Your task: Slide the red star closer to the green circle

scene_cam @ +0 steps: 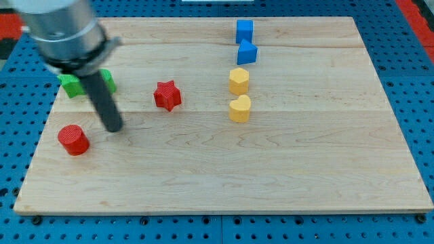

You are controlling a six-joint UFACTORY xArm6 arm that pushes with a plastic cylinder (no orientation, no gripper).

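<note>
my tip (115, 127) left of red star (167, 95) | no claw, bare rod | circle to star's right, push toward green block (68, 85)

A single camera looks down at a steep slant on the wooden worktop (271, 176) from beyond its near long edge, facing the far edge. It stands close enough that the worktop nearly fills the view, all four corners roughly inside it. The arm's housing (61, 30) looms large and blurred over the far left corner.
</note>
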